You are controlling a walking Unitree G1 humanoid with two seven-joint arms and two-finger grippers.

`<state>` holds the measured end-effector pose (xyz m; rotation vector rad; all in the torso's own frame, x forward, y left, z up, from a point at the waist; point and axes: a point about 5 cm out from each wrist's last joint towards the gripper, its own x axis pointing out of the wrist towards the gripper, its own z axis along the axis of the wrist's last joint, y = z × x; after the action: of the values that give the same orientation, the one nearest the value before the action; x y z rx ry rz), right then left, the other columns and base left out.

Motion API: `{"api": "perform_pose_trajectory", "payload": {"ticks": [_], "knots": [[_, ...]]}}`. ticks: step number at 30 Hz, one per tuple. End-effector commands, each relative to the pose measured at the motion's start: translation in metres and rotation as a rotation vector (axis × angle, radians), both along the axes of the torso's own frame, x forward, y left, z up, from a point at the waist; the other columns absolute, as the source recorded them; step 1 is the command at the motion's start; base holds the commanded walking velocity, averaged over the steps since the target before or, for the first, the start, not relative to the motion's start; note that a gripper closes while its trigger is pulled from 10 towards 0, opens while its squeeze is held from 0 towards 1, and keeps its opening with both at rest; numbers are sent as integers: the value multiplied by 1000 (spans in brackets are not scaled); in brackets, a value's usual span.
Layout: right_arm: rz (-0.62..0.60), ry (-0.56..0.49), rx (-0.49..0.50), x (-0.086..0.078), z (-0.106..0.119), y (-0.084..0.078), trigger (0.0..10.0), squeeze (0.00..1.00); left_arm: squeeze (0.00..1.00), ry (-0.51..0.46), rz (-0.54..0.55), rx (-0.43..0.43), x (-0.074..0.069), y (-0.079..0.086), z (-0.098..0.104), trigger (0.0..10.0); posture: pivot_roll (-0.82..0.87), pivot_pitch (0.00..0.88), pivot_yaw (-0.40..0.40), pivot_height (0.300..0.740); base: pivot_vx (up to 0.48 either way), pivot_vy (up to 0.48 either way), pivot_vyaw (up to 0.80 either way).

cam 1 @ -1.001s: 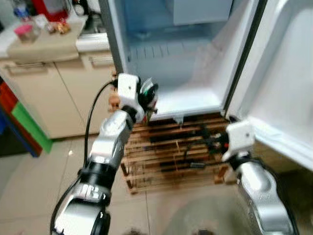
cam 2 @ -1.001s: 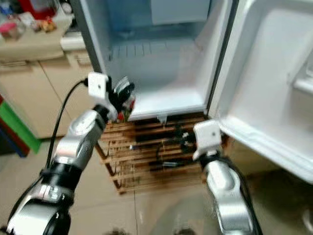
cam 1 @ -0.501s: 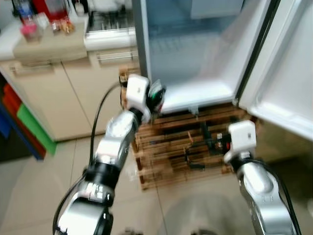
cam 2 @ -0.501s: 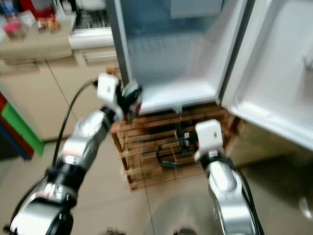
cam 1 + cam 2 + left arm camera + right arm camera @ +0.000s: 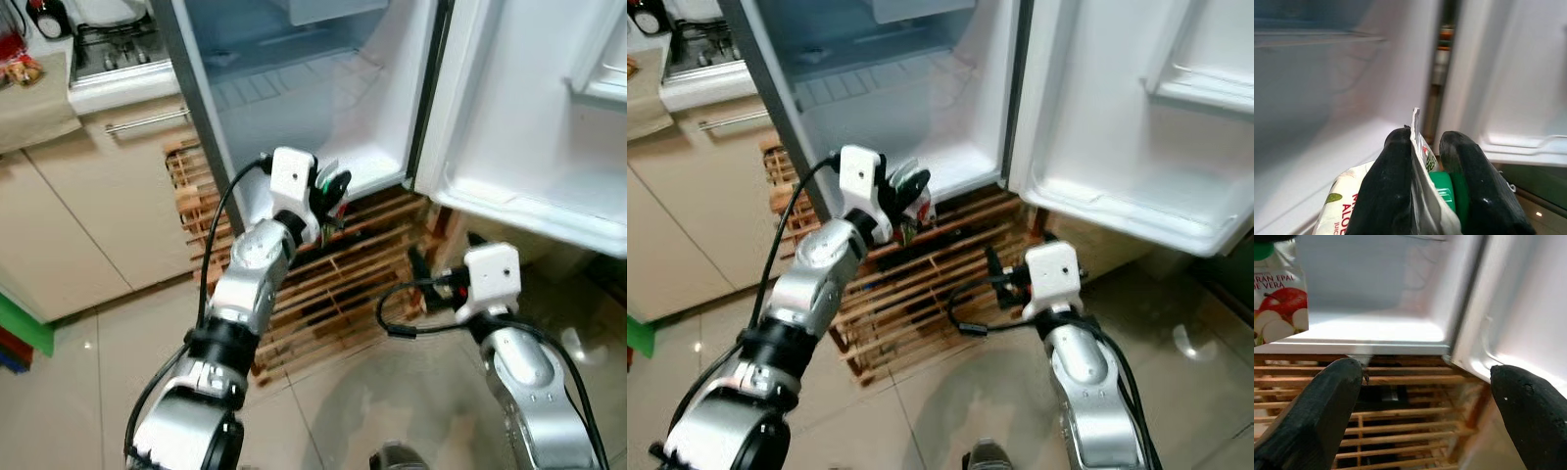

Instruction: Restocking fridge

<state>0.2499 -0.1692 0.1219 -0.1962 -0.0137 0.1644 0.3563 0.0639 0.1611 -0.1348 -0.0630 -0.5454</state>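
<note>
A white juice carton [image 5: 1422, 205] with a green cap and an apple picture [image 5: 1277, 303] is held by its top seam in my left gripper [image 5: 1422, 142], which is shut on it. In the left eye view this gripper [image 5: 329, 192] hangs just before the front lip of the open fridge's bare bottom compartment [image 5: 370, 168]. My right gripper [image 5: 1425, 377] is open with nothing between its fingers. It sits lower and to the right [image 5: 431, 282], in front of the wooden pallet [image 5: 338, 284] under the fridge.
The fridge door [image 5: 529, 108] stands wide open on the right, its lower shelf [image 5: 519, 204] jutting out above my right arm. Beige cabinets [image 5: 88, 206] and a stove [image 5: 108, 44] stand to the left. Tiled floor [image 5: 372, 401] lies in front.
The whole picture has swung, so my head moved. My left gripper still holds the carton at the fridge's lower front edge. The right gripper stays low by the pallet.
</note>
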Motion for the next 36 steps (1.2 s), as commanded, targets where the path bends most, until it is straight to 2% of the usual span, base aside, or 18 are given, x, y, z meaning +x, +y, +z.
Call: {"api": "perform_pose_trajectory", "payload": {"ticks": [1, 9, 14, 21, 25, 29, 31, 36], "knots": [[15, -8, -1, 1, 1, 3, 10000, 67, 0, -1, 38, 15, 5, 8, 3, 10000, -164, 0, 103, 711, 337, 341, 0], [27, -13, -4, 2, 2, 5, 10000, 63, 0, -16, 4, 38, 5, 1, 3, 10000, -162, 0, 104, 711, 352, 326, 0], [35, -13, -2, 0, 1, 8, 10000, 67, 0, -30, -41, 42, 3, -6, 5, 10000, -165, 0, 105, 711, 442, 0, 0], [43, 9, -12, -1, -2, 9, 10000, 67, 0, -57, -89, 96, 0, -16, 4, 10000, -166, 0, 105, 711, 477, 0, -95], [40, -7, 0, -2, -1, 8, 10000, 67, 0, -71, -119, 128, -4, -26, 3, 10000, -165, 0, 106, 711, 0, 0, -161], [40, -5, 0, -2, -1, 8, 10000, 67, 0, -70, -146, 100, -6, -31, 4, 10000, -165, 0, 106, 711, 0, 0, 0], [42, -4, 0, -1, -2, 9, 10000, 67, 0, -63, -162, 56, -7, -34, 7, 10000, -164, 0, 105, 711, 0, 0, 0], [44, -2, -3, 1, -3, 8, 10000, 67, 0, -58, -160, 36, -6, -35, 9, 10000, -166, 0, 104, 711, 321, -249, 0]]}}
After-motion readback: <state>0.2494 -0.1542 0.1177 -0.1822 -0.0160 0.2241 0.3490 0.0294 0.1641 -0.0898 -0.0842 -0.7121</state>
